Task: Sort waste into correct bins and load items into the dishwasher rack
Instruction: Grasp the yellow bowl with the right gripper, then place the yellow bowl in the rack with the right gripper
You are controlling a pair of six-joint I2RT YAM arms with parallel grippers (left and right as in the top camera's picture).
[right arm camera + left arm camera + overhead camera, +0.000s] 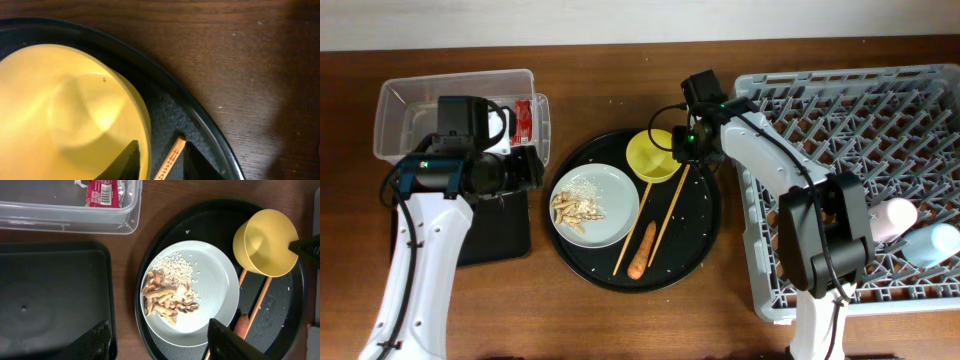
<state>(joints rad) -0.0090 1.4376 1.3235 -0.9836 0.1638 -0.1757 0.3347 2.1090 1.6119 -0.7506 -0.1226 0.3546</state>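
A small yellow bowl [650,155] sits at the back of the round black tray [705,235]. My right gripper [677,146] straddles its right rim, one finger inside and one outside [162,162], with a chopstick tip between them; the fingers are apart. A pale plate [618,222] holds beige scraps [167,302] and rice [175,267]. My left gripper [165,347] is open and empty to the left of the plate. The chopsticks [667,222] and carrot stick [643,252] lie on the tray. The red wrapper [102,191] is in the clear tub [400,100]. The tissue is not clearly seen.
The shallow black tray [50,295] lies in front of the clear tub, partly under my left arm. The grey rack [880,120] fills the right side, with a pink cup [892,218] and a blue cup [932,243] at its right edge.
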